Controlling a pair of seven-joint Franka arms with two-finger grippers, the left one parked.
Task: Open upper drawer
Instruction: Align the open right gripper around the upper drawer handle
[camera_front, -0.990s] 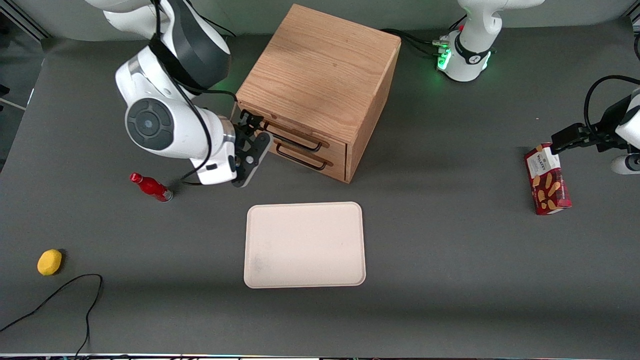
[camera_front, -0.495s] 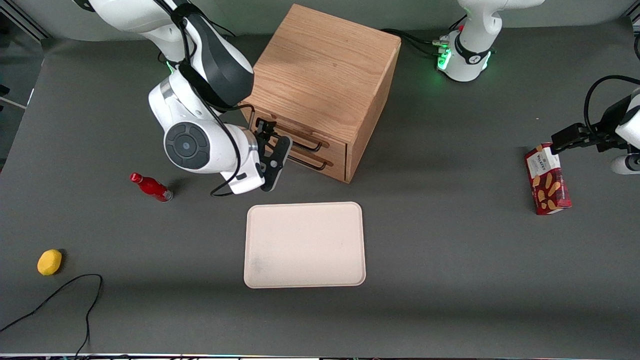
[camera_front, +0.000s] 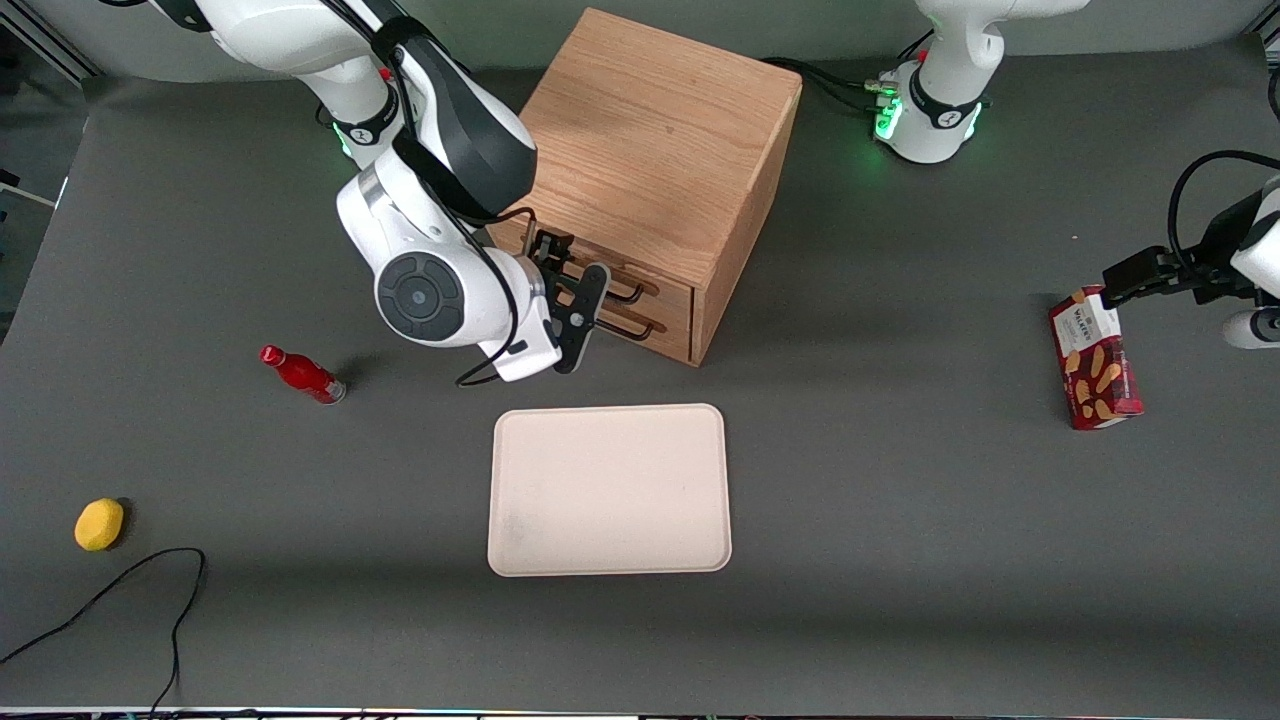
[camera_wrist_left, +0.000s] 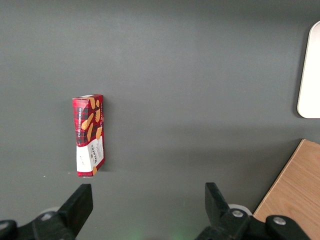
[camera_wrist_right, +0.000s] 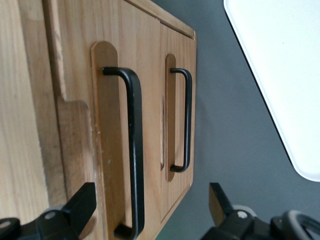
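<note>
Fingers (camera_wrist_right: 75, 207) spread wide, nothing held; the gripper (camera_wrist_right: 150, 210) sits just in front of the cabinet (camera_front: 650, 140) face, jaws straddling the near end of the upper drawer handle (camera_wrist_right: 134, 150) w/o touching it. In front view the gripper (camera_front: 572, 300) is right at the drawer fronts, wrist angled in.

Upper drawer (camera_wrist_right: 107, 125) is the top one of two in the cabinet, shut flush; lower drawer (camera_wrist_right: 177, 120) sits directly beneath, also shut, w/ an identical handle.

Handling guess: rigid oak box on plain runners, probably light, slides straight. Handle is thin black wire, stiff but narrow and likely slick, so clamp across the bar near mid-span, not the bent end, to avoid skewing the drawer. Cabinet is freestanding, may drag along if the pull is jerky.

Room: the two handles sit close together, easy to snag the lower one. The pull path runs out over bare table toward the tray (camera_front: 610, 490), near but not touching the cabinet; looks enough room. Red bottle (camera_front: 300, 374) lies well off toward the working arm's end.
</note>
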